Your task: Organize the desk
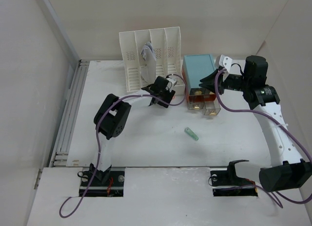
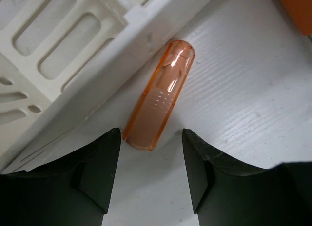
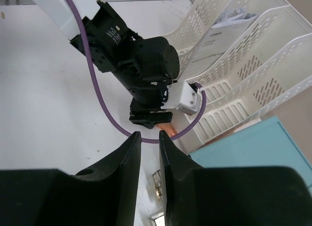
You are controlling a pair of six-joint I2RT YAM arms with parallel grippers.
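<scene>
- Left gripper (image 2: 151, 138): jaws spread, empty. The near end of a translucent orange plastic capsule-shaped tube (image 2: 161, 94) lies between the fingertips, on the matte white desk (image 2: 243, 89) beneath.
- Risk: the tube rests aslant against the base of the white slotted plastic file rack (image 2: 73, 50). Closing may skid it sideways, or a finger may snag the rack.
- Right gripper (image 3: 150, 136): fingers narrowly parted, nothing between.
- Writing: the printed sheet (image 3: 209, 46) in the rack ahead is too blurred to read.

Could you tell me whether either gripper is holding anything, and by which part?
Nothing is held. The left gripper stands open around the near end of the orange cap, not gripping it; the right gripper is empty.
</scene>
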